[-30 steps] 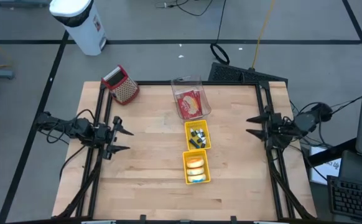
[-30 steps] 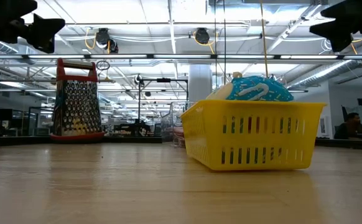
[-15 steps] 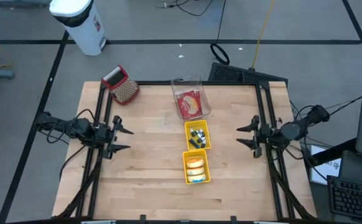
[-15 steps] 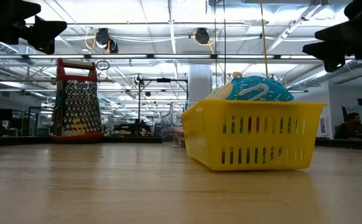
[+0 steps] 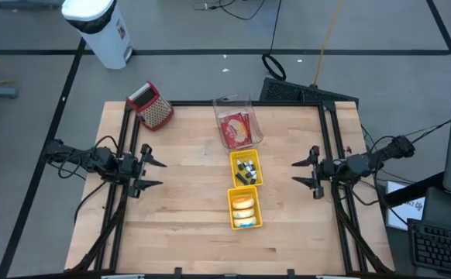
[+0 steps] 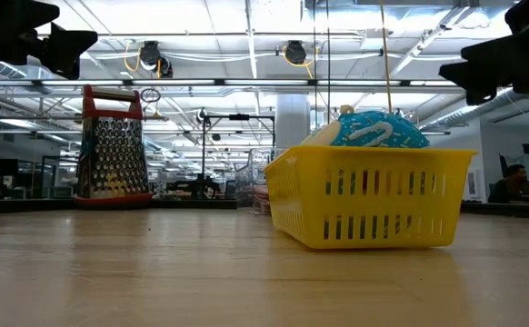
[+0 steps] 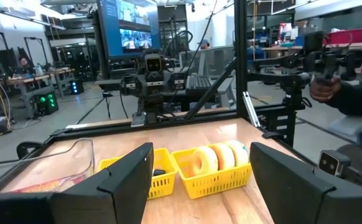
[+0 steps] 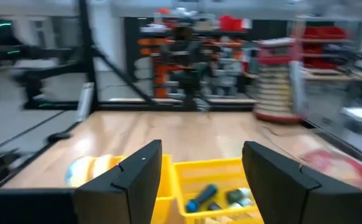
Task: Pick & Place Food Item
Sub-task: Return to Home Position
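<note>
Both pairs gape empty: left fingers [image 5: 154,162] at the tabletop's [image 5: 187,225] 9 o'clock, right fingers [image 5: 303,160] at 3 o'clock. I see doughnuts [image 5: 244,205] in the 6 o'clock yellow bin [image 5: 230,209].

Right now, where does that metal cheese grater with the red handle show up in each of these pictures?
High view: the grater stands near the table's upper-left corner.
Low view: upright at the left of the picture, far across the table.
Left wrist view: not in it.
Right wrist view: blurred; probably the red-topped shape at the right.
Shared landmark: the yellow doughnut bin, which shows in all four views.
</note>
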Action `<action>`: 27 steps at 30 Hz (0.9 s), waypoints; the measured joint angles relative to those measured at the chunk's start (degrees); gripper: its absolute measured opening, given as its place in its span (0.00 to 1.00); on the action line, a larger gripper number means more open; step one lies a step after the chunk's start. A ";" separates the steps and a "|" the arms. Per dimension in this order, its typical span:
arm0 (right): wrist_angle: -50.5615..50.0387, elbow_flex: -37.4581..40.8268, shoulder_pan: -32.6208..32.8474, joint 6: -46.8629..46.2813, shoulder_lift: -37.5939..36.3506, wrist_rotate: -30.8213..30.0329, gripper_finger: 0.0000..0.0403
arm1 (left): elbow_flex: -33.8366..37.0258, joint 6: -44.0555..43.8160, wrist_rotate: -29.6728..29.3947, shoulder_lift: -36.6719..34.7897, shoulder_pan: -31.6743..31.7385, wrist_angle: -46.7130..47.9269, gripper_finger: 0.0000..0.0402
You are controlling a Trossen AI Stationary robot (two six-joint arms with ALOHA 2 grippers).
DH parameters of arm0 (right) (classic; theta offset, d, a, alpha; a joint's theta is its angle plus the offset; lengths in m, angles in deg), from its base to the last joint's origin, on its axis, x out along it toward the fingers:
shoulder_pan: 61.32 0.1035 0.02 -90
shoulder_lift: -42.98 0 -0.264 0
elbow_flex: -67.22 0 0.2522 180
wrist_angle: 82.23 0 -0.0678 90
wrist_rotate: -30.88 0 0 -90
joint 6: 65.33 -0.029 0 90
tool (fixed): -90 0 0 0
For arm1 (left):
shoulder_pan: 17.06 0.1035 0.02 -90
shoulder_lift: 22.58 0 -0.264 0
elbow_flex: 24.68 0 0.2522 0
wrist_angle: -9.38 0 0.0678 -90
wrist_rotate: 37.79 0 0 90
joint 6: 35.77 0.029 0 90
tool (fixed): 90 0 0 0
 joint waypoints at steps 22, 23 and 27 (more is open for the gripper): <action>6.39 3.99 -21.34 2.01 0.00 24.94 0.52 | 0.00 0.05 -0.04 0.00 0.00 -0.04 0.67; 6.29 3.99 -21.34 2.57 0.00 24.94 0.52 | 0.00 -0.02 -0.04 0.00 0.00 -0.03 0.67; 6.08 4.03 -21.34 3.24 0.02 24.94 0.53 | 0.00 -0.14 -0.04 0.00 0.00 -0.05 0.67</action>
